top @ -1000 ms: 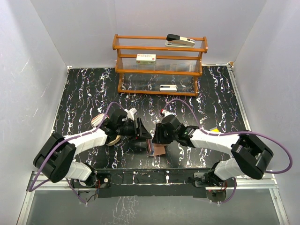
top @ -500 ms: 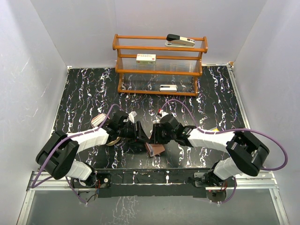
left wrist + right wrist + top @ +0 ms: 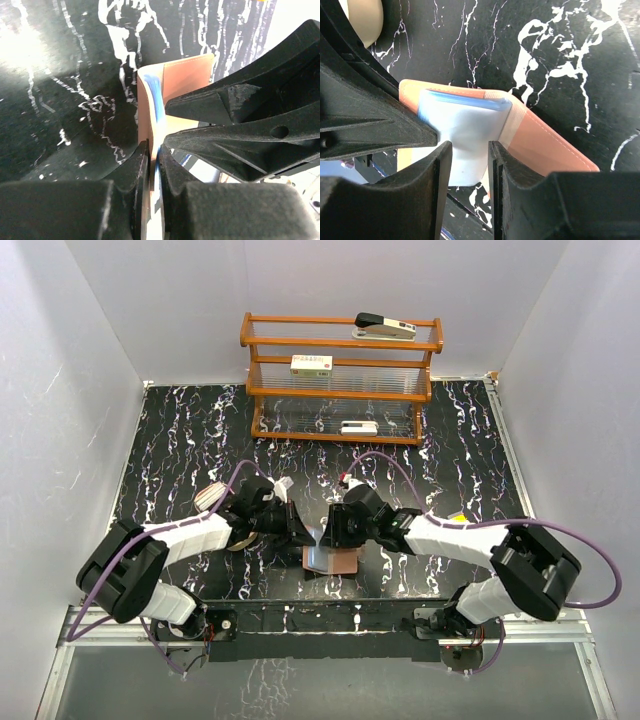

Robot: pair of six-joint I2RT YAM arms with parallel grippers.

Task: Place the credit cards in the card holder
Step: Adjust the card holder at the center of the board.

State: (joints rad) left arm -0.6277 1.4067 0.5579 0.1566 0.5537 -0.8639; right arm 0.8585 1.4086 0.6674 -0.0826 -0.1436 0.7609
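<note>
Holds card holder half-open just above the surface, near front edge, betw. both arms. Pinches its brown flap tight w/ left pincer. Straddles its pale bluish pocket w/ right pincer, fingers part-spread; prob. touching, but can't tell if actually gripping.

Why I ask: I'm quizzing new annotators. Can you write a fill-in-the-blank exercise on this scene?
1. The left claw is pinched ___ (open/shut) on an edge of the card holder.
2. The stapler lies on the ___ shelf of the wooden rack.
3. The table under the card holder is ___ with white veins.

Missing words: shut; top; black.
</note>
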